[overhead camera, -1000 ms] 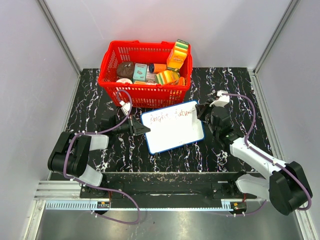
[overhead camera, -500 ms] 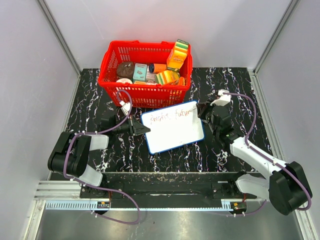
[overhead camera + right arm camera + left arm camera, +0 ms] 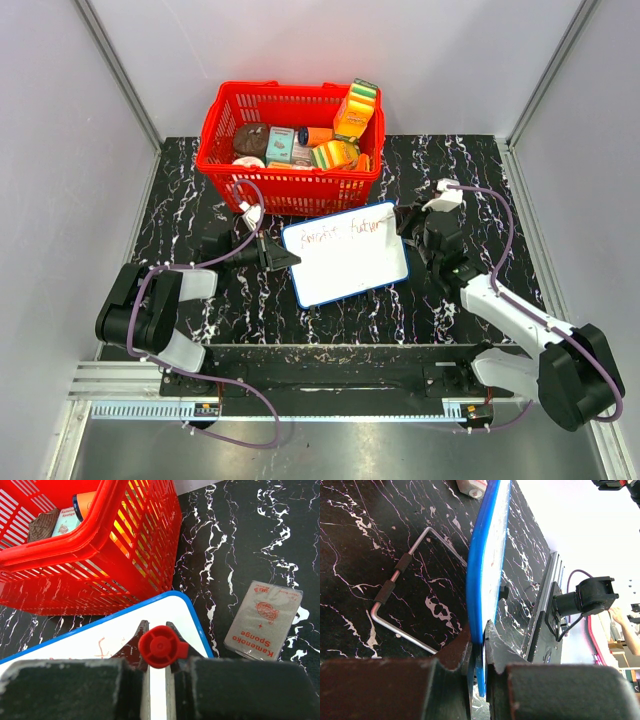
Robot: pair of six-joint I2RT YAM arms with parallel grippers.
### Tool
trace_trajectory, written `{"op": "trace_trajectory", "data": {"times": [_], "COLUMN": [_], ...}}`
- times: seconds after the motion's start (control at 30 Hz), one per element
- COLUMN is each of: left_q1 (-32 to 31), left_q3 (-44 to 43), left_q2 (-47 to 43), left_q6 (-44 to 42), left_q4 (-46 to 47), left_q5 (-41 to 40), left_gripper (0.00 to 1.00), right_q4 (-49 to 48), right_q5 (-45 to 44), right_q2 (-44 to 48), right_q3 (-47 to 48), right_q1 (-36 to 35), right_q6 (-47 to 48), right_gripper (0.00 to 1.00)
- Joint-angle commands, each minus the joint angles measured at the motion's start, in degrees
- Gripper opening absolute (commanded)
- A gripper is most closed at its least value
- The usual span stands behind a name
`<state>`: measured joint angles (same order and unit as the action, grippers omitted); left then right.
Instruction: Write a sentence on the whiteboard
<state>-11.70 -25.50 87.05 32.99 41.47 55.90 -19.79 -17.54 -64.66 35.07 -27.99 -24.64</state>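
The left claw (image 3: 479,639) is clamped on the near-left edge of the whiteboard (image 3: 484,565), a flat white rectangular board in a thin blue frame with rounded corners. In the left wrist view its two dark fingers pinch the blue rim from either side, and the board shows edge-on. From above, the left claw (image 3: 287,258) sits at 9 o'clock of the whiteboard (image 3: 348,265), which is held at a slant over the black, white-veined marble-look worktop (image 3: 455,165) between the two arms.

The right claw (image 3: 157,632) is closed on a marker (image 3: 162,646) whose round red end faces the wrist camera. Below and beyond it lies the board's far-right corner. In the top view the right claw (image 3: 404,221) hovers at about 2 o'clock of the board, right at that corner. Whether the tip touches the surface cannot be told.

The sentence (image 3: 346,230), thin red handwritten lettering, runs along the board's far edge and ends close to the right claw. It is hard to read, but the last word looks like 'future'.

At 12 o'clock of the board stands a red slotted plastic basket (image 3: 288,192) holding assorted packets. A grey flat sponge packet (image 3: 263,620) with red print lies at 3 o'clock of the right claw. A bent grey metal wire (image 3: 403,562) with two black sleeves lies at 9 o'clock of the board in the left wrist view.
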Motion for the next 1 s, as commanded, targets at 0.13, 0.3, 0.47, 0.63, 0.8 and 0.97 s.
{"op": "trace_trajectory", "data": {"times": [0.13,0.3,0.47,0.63,0.8,0.97], "left_q1": [-0.60,-0.60,-0.60,-0.69,-0.60,-0.60], "left_q3": [-0.78,-0.70,-0.70,-0.78,-0.78,-0.70], "left_q2": [-0.56,-0.56,-0.56,-0.56,-0.56,-0.56], "left_q6": [-5.83,-5.75,-5.75,-5.83,-5.75,-5.92], "left_q4": [-1.92,-2.01,-2.01,-2.01,-2.01,-2.10], "left_q5": [-5.10,-5.19,-5.19,-5.19,-5.19,-5.10], "left_gripper": [0.00,0.00,0.00,0.00,0.00,0.00], "right_q4": [-0.60,-0.25,0.10,0.72,0.81,0.37], "right_q5": [-0.74,-0.92,-0.74,-1.27,-1.53,-0.65], "right_q2": [1.56,2.70,4.98,6.13,4.29,3.32], "right_q3": [0.70,-0.09,-0.44,0.00,0.09,-0.18], "right_q1": [0.48,0.48,0.39,0.39,0.48,0.57], "right_q6": [0.74,0.74,0.65,1.26,1.53,0.83], "right_gripper": [0.00,0.00,0.00,0.00,0.00,0.00]}}
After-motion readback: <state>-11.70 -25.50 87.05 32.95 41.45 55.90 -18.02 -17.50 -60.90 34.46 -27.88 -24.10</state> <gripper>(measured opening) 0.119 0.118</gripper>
